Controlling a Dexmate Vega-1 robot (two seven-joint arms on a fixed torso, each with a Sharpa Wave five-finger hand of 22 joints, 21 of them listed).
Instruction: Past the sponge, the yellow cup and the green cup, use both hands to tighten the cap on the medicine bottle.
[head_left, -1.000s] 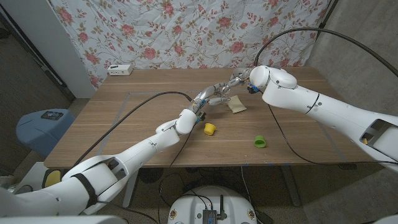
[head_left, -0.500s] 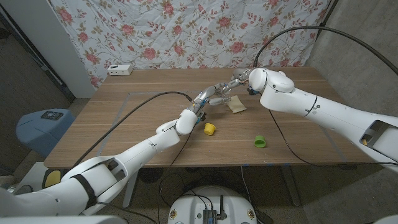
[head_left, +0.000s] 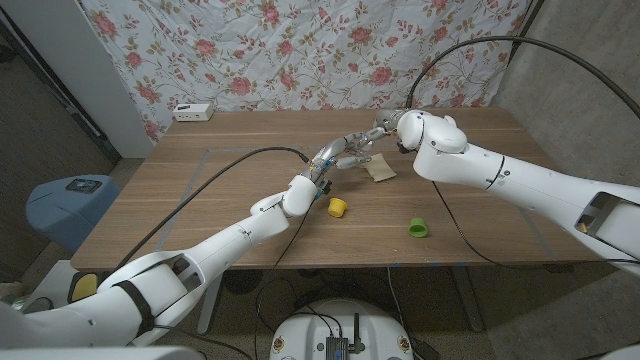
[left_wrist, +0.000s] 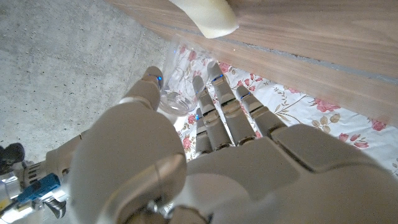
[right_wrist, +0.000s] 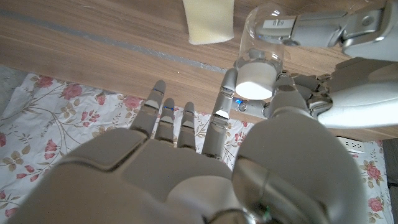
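The medicine bottle (right_wrist: 264, 34), clear with a white cap (right_wrist: 255, 76), is held in the air above the table's far middle. My left hand (head_left: 340, 152) grips its body; its fingers (left_wrist: 214, 102) wrap the clear bottle (left_wrist: 173, 93). My right hand (head_left: 389, 126) meets it from the other side, and its fingertips (right_wrist: 225, 93) pinch the cap. The bottle (head_left: 367, 138) shows small between both hands. Below them lies the beige sponge (head_left: 380, 170). Nearer me stand the yellow cup (head_left: 338, 207) and the green cup (head_left: 417, 228).
The wooden table (head_left: 200, 190) has a white box (head_left: 193, 111) at its far left edge. A floral cloth (head_left: 300, 50) hangs behind it. A blue stool (head_left: 65, 200) stands on the floor at the left. Black cables trail over the table along both arms.
My right forearm and wrist have shifted slightly left, towards the bottle. Both hands stay on the bottle. The sponge and cups have not moved.
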